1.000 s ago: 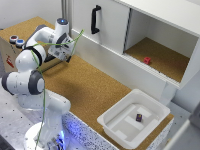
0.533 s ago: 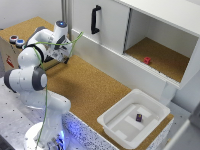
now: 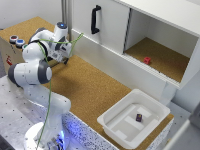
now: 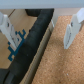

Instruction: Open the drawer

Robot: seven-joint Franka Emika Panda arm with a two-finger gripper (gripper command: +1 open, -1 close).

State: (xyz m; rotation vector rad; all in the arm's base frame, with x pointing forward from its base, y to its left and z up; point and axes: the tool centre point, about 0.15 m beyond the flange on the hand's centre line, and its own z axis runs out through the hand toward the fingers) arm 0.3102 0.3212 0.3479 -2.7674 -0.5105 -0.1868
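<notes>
A cork-brown worktop (image 3: pixel 95 90) ran diagonally through the scene, with a speckled grey base beneath the robot at the exterior view's lower left. Behind the worktop stood a large white cabinet (image 3: pixel 150 30), its sliding door (image 3: pixel 102 25) carrying a black vertical handle (image 3: pixel 94 19). The compartment toward the exterior view's right was open, showing a cork floor with a small red block (image 3: pixel 147 60) resting on it.

The white arm (image 3: pixel 35 65) rose from its base and bent toward the far corner at the exterior view's left. There a brown drawer unit (image 3: pixel 12 50) sat with three small cups (image 3: pixel 17 42) on top, one red-topped, one blue-topped and one green-topped; whether the drawer was pulled out at all could not be told from here.

A white tub (image 3: pixel 134 119) sat on the worktop near the exterior view's lower right, holding a small dark block (image 3: pixel 139 117).

The gripper (image 3: pixel 64 54) hung close to the drawer unit, well above the cork. In the wrist view its two white fingers (image 4: pixel 74 31) stood well apart, with a thick black bar-like shape (image 4: pixel 32 45) running between them and clasped by neither. The gripper (image 4: pixel 41 31) held nothing. A blue patterned marker (image 4: pixel 17 41) showed beside the bar.
</notes>
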